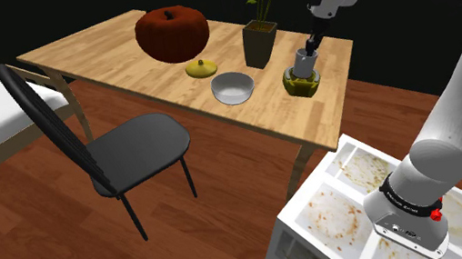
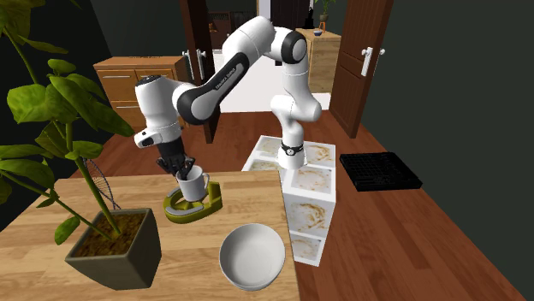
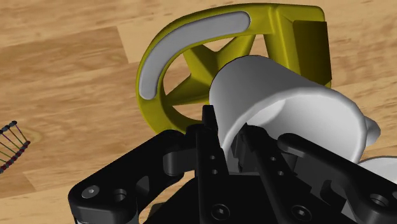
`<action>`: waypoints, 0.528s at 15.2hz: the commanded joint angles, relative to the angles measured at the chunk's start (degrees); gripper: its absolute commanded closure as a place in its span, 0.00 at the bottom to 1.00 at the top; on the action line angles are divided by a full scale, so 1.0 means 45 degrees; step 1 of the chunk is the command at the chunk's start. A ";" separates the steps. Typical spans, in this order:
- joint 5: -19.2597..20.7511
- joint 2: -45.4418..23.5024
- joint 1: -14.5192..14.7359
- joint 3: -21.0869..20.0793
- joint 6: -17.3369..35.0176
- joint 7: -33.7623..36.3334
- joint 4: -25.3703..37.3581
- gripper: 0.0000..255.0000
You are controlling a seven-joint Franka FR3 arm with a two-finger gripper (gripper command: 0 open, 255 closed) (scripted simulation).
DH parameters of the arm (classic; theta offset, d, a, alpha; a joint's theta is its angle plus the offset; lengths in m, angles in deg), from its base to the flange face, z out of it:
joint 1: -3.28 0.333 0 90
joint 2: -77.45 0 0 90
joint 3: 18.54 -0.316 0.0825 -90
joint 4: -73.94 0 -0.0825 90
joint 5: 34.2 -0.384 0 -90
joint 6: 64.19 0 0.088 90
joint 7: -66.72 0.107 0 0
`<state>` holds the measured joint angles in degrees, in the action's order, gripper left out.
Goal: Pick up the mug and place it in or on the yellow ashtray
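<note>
- the white mug [image 2: 193, 183] hangs from the gripper [image 2: 181, 166], right over the yellow ashtray [image 2: 193, 206]. its base is down at the ashtray's ring, but whether it touches cannot be told.
- the black fingers [image 3: 207, 135] pinch the mug's [image 3: 286, 105] rim wall, one inside the cup and one outside.
- the ashtray [image 3: 283, 25] is a yellow ring with spokes and a grey strip along its top. it sits on the wooden table [image 1: 120, 65], near the edge closest to the stand [image 1: 319, 222].
- in the shoulder view, a white bowl [image 1: 233, 87] stands to the left of the ashtray [image 1: 302, 83] and near it, with a potted plant [image 1: 261, 41] behind them.
- further along the table are a small yellow fruit [image 1: 202, 67] and a red-brown pumpkin [image 1: 171, 33].
- a black chair [image 1: 126, 149] stands on the wood floor beside the table.
</note>
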<state>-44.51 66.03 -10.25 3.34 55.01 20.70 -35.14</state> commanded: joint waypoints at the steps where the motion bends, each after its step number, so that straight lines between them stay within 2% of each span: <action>1: -0.0012 -0.0015 0.0005 -0.0007 0.0053 0.0000 -0.0030 1.00; 5: -0.0012 -0.0015 0.0005 -0.0007 0.0053 0.0000 -0.0030 1.00; 6: -0.0012 -0.0015 0.0005 -0.0007 0.0054 0.0000 -0.0030 0.00; 8: -0.0012 -0.0016 0.0005 -0.0007 0.0054 -0.0001 -0.0030 0.00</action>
<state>-44.57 65.96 -10.22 3.31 55.25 20.69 -35.28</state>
